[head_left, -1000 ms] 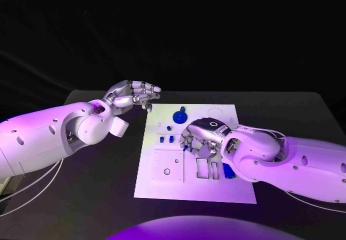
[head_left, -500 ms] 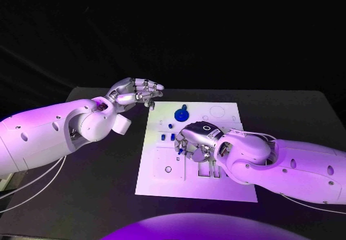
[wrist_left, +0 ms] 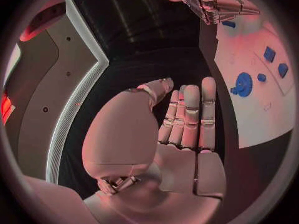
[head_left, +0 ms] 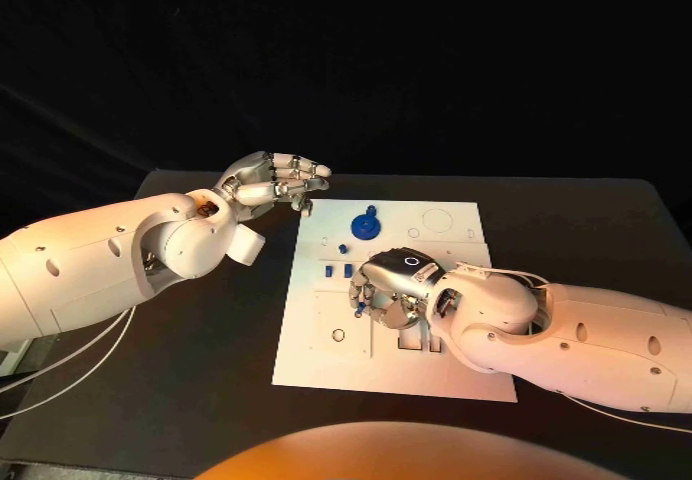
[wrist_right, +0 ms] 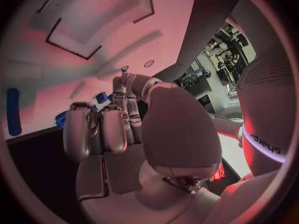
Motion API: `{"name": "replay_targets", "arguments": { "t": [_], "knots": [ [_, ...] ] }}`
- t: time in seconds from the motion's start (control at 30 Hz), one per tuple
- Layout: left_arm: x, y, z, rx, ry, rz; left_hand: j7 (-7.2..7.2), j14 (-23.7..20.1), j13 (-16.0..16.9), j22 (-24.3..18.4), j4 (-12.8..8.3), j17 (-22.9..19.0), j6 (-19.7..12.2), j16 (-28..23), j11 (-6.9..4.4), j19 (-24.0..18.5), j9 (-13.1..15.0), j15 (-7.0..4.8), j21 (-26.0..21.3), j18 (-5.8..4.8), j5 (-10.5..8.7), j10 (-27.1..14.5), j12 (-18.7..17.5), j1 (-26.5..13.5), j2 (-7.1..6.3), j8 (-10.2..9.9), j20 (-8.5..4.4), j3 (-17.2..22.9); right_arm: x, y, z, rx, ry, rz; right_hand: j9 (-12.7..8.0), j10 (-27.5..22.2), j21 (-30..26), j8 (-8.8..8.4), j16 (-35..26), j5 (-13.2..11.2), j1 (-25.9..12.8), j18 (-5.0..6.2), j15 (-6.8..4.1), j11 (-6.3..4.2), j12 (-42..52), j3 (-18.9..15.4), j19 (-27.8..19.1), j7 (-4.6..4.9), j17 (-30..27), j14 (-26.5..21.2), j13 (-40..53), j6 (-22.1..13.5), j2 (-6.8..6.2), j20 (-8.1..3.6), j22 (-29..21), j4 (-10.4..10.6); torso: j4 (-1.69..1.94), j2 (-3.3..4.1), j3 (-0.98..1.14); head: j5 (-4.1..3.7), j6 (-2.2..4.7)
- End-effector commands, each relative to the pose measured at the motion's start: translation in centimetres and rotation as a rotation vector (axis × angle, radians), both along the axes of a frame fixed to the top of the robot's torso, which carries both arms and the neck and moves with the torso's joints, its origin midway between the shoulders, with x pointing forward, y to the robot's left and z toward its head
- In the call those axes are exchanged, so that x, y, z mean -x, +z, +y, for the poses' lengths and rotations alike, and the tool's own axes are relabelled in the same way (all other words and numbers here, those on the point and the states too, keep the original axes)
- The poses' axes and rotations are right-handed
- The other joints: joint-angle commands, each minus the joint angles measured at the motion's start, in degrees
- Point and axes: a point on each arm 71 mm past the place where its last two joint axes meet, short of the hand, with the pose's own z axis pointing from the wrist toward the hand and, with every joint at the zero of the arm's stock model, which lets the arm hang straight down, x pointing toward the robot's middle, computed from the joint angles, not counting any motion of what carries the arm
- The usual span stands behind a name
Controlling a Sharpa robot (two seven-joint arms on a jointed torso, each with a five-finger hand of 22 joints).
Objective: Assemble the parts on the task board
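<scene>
Head view: right robot hand (head_left: 387,292) works low over the board (head_left: 440,225), left robot hand (head_left: 274,181) waits.
Right fingers curl near small blue parts (head_left: 338,270); whether they hold one, I cannot tell. Left is curled, empty, off the board's far corner over the counter (head_left: 188,400), likely clear of the work.

Hidden beneath the silver right hand (head_left: 392,292): the middle of the white task board (head_left: 325,345). Too small to tell whether its fingers (wrist_right: 118,100) pinch a blue part.

Blue parts (head_left: 366,227) on white task board (head_left: 325,350)
</scene>
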Motion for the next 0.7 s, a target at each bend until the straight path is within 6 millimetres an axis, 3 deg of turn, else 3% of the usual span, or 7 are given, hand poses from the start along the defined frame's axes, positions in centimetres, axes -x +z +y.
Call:
{"name": "replay_targets", "arguments": {
  "t": [0.03,0.7],
  "knots": [
    [0.07,0.06,-0.22,0.009,-0.018,0.002,-0.01,0.08,-0.05,-0.09,-0.27,-0.07,-0.2,-0.31,0.18,0.26,-0.09,0.4,-0.37,0.81,0.25,-0.4,-0.38,-0.14,-0.54,-0.23,-0.14,-0.03,0.09,-0.18,0.01,0.024,0.005,-0.001,0.05,2.39,-0.2,0.32,0.11,0.32,-0.29,-0.98,-0.22,-1.92,0.31,0.31,-0.04,0.32,-0.05,2.44,0.09,-0.05,0.46,-0.19,5.55,-0.13,-0.02,-0.04,0.03,0.06,-0.09],
    [0.08,0.01,-0.24,0.005,-0.022,0.006,0.03,0.06,-0.09,-0.12,-0.3,-0.09,-0.31,-0.33,0.24,0.25,-0.08,0.45,-0.42,0.81,0.25,-0.56,-0.38,-0.25,-0.56,-0.2,-0.08,-0.03,0.14,-0.47,0.22,0.039,0.007,0.008,0.11,2.37,-0.29,0.32,0.08,0.31,-0.35,-0.95,-0.21,-1.91,0.26,0.36,-0.09,0.34,-0.12,2.43,0.13,-0.1,0.47,-0.19,5.49,-0.18,0.01,-0.01,-0.03,0.07,-0.09]
  ]
}}
